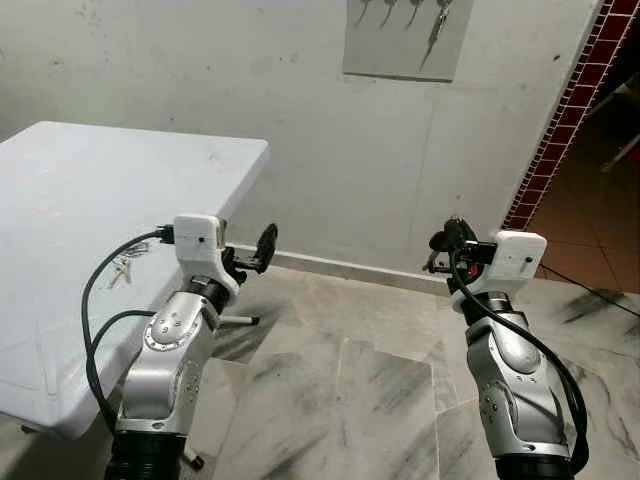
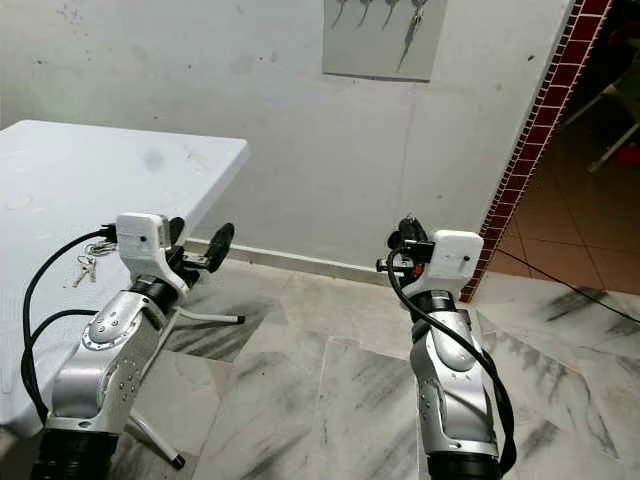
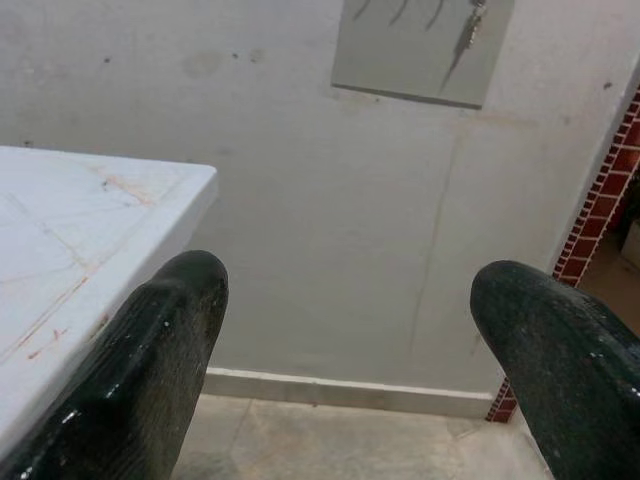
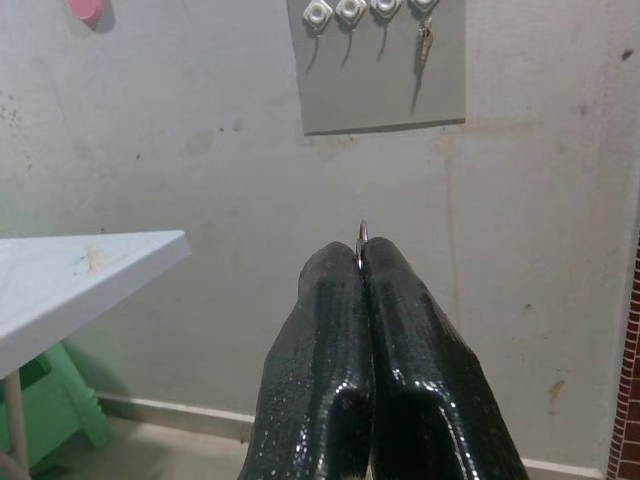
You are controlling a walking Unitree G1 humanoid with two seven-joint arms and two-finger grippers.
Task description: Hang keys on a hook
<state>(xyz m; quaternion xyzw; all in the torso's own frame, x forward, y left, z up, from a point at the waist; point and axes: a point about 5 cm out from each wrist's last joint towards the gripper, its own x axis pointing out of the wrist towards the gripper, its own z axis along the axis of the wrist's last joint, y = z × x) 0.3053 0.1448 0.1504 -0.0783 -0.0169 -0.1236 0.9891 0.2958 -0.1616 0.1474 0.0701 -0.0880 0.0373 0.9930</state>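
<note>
Eye views: a white desk [image 1: 90,230] stands on the left over grey marble floor [image 1: 350,400], against a plain wall with a red-tiled edge [image 1: 560,120]. A bunch of keys [image 2: 85,266] lies on the desk. High on the wall hangs a grey hook board [image 1: 405,38].

Left wrist view: the left gripper [image 3: 350,375] faces the wall, jaws wide apart.

Right wrist view: the right gripper [image 4: 361,262] has its jaws pressed together on a thin metal ring [image 4: 362,236]; one key [image 4: 425,42] hangs on the board.

Glossy black rubbery fingers [image 4: 400,350], smooth white table [image 1: 90,200], veined marble floor [image 1: 350,390].
</note>
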